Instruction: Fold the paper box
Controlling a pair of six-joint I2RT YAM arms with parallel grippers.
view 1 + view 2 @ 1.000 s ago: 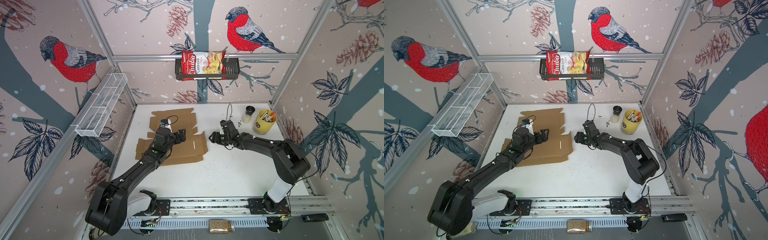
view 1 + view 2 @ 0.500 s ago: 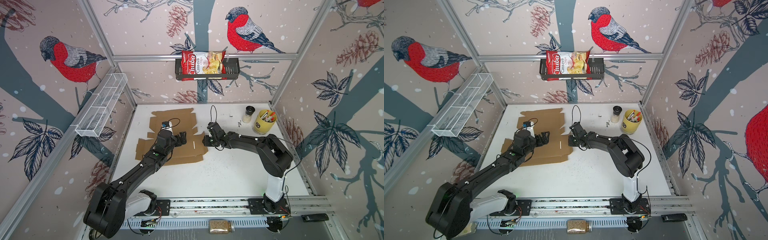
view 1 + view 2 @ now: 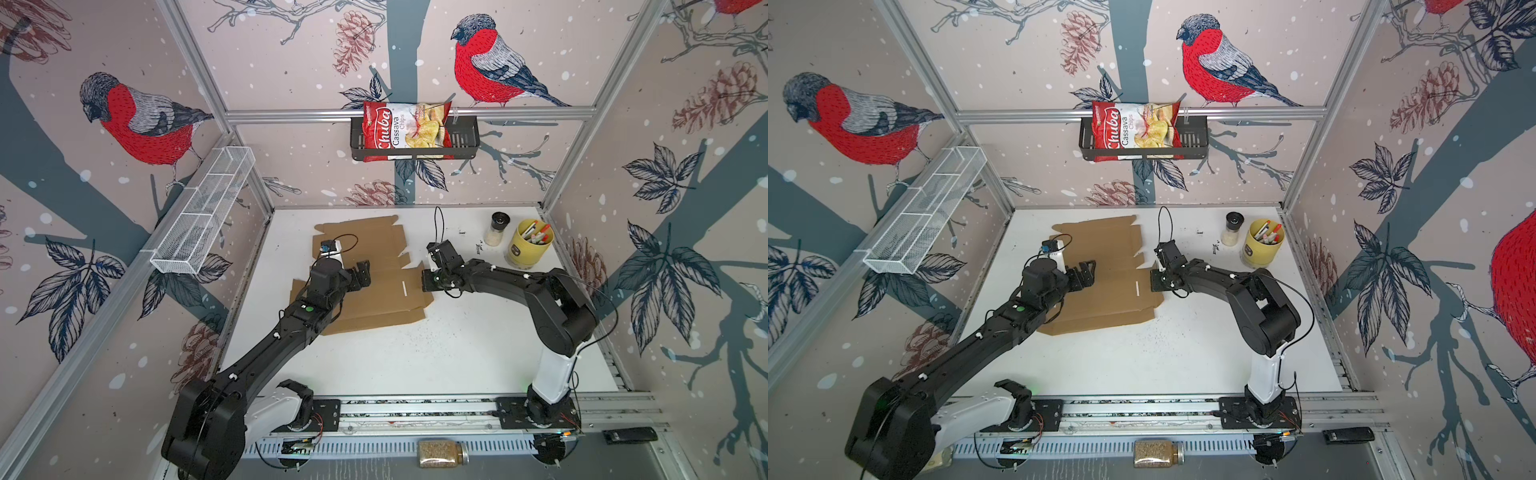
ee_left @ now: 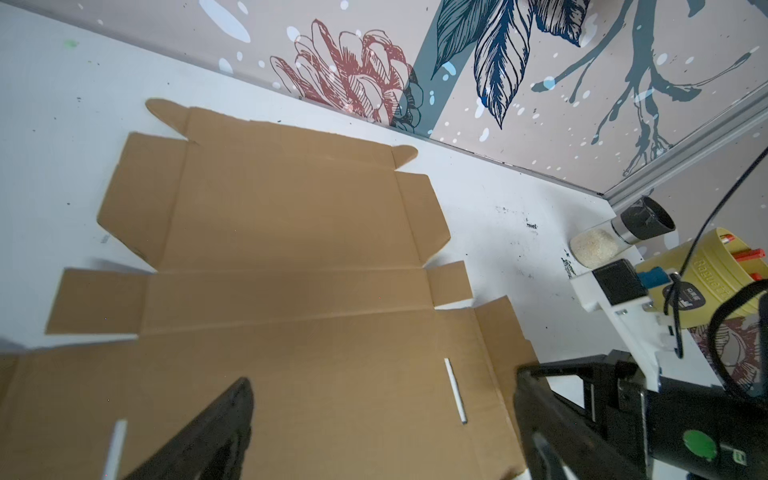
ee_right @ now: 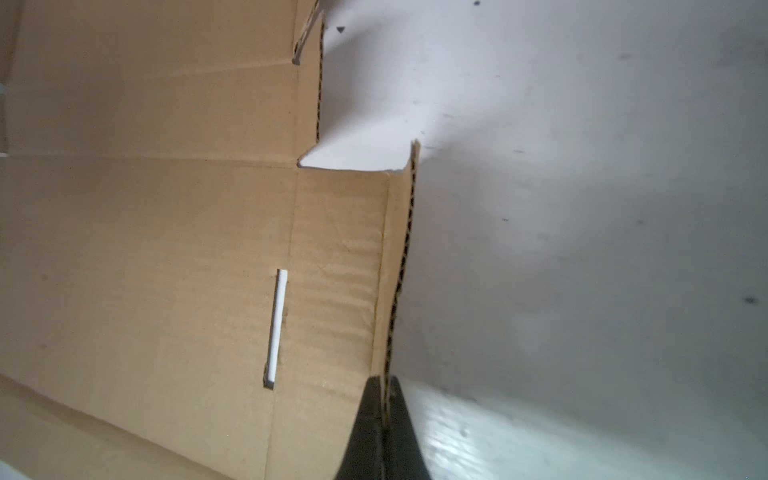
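Grippers, two: left gripper (image 3: 360,275) spread, right gripper (image 3: 427,282) pinching one paper box (image 3: 376,309).

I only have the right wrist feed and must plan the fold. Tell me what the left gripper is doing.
Observer: The left gripper hangs open above the paper box, with nothing between its jaws.
Operator: Report whether the far side is folded yet.
Observer: No. The far panels and their side flaps lie flat, unfolded.
Operator: List what else stands on the table.
Observer: A yellow pen cup and a small black-capped jar stand together in the far right corner, apart from the box.
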